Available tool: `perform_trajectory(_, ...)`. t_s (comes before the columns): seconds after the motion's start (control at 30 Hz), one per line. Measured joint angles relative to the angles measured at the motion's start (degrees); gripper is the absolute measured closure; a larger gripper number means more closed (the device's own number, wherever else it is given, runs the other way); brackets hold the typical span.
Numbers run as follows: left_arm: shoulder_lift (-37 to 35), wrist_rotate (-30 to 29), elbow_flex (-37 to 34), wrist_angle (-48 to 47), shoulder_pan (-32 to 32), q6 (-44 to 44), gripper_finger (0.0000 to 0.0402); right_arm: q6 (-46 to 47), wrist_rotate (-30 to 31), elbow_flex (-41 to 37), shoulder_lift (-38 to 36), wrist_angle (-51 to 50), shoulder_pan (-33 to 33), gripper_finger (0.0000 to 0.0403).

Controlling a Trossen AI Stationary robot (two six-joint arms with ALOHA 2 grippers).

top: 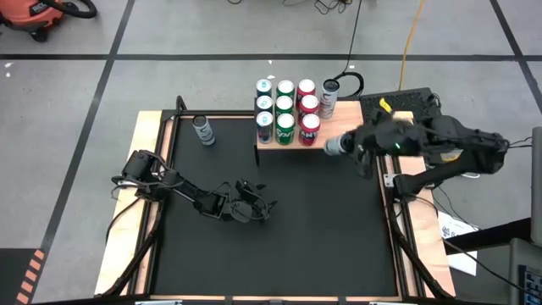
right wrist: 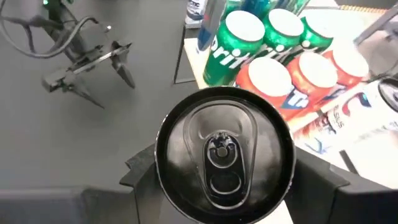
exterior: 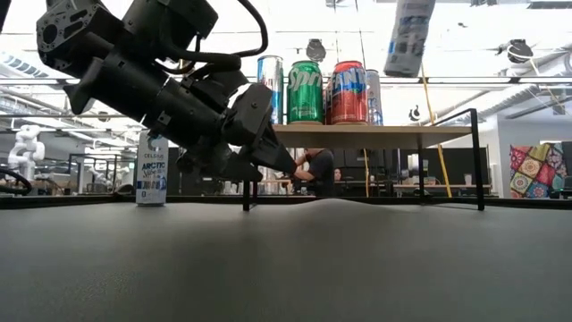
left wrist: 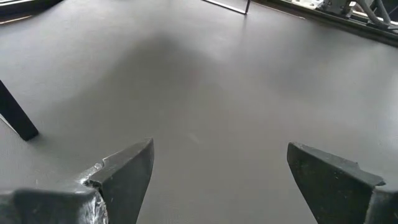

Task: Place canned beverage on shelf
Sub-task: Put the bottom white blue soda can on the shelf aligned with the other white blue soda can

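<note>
Gripping a slim beverage can (right wrist: 224, 152) around its body, the right pincer (top: 343, 146) hangs in the air above the front right part of the shelf (top: 288, 150); the wrist view shows one dark finger on each side of the can and its pull-tab top facing the camera. In the low view the can (exterior: 407, 36) appears tilted and well above the board.

The shelf already carries a block of cans (top: 286, 110): Sprite cans (right wrist: 236, 46), red ones and blue ones. Another slim white can (top: 329, 97) stands by its right end. One more can (top: 203, 130) stands alone on the tabletop (top: 279, 237), left of the shelf.

Judging by its shape, the held can is a stiff thin-walled cylinder with a smooth, probably slippery printed skin. It would be fairly heavy if full, and it dents under a hard squeeze. A hold at mid-body, fingers on opposite sides, suits it, as now. It needs to be upright before it is set down, and the crowded shelf leaves little free board.

The left pincer (top: 246, 207) waits low over the tabletop, its fingers spread apart and empty.
</note>
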Motion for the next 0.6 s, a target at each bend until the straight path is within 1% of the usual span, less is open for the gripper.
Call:
perform_trajectory(0.13,0.0,0.0,0.0,0.2,0.2,0.4,0.0036,-6.4,-7.7,1.5,3.3,1.5,-11.7,0.0165)
perform_trajectory(0.27,0.0,0.0,0.0,0.2,0.2,0.4,0.0036,-10.4,-15.8,3.3,7.6,1.3,-22.4,0.0165)
perform_trajectory(0.4,0.0,0.0,0.0,0.1,0.0,0.5,0.0036,-13.3,-20.8,3.9,11.0,1.0,-30.6,0.0165)
perform_trajectory(0.53,0.0,0.8,0.0,0.0,0.0,2.7,0.0036,-15.6,-27.4,4.0,13.5,0.6,-37.2,0.0165)
perform_trajectory(0.6,0.0,1.3,0.0,0.0,0.0,3.8,0.0036,-16.5,-29.0,4.0,14.4,0.7,-39.8,0.0165)
